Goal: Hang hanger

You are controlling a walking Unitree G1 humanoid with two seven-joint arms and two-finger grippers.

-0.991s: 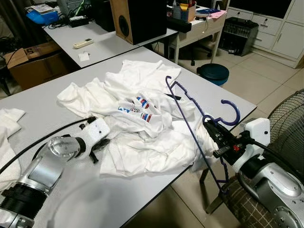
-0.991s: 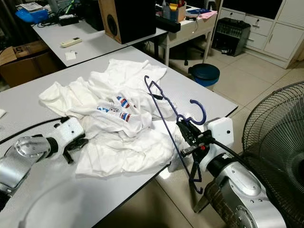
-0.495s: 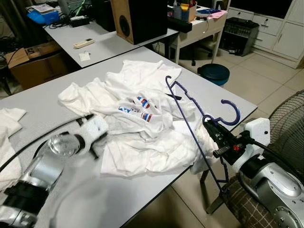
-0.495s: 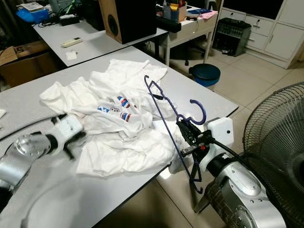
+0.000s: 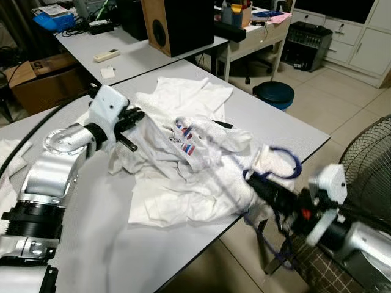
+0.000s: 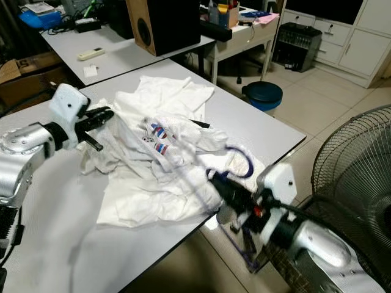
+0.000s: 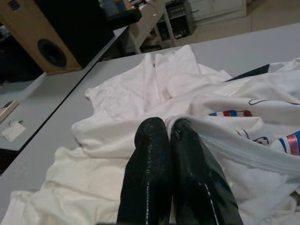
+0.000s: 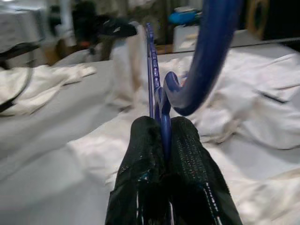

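A crumpled white shirt with a small red-and-blue print lies on the grey table. My left gripper is raised over the shirt's far left side, shut on a fold of its hem, which it holds lifted. My right gripper is at the table's near right edge, shut on the blue hanger just below its hook. The hanger's body is held above the shirt and shows only faintly; this area is blurred by motion.
A standing fan is close on the right. A dark round stool stands on the floor beyond the table. A wooden speaker and a remote rest on the rear table. Another white cloth lies at far left.
My left gripper closed on the shirt's edge and lifted it up and back to the left. My right gripper moved the hanger leftward over the shirt; its frame is still above the cloth.
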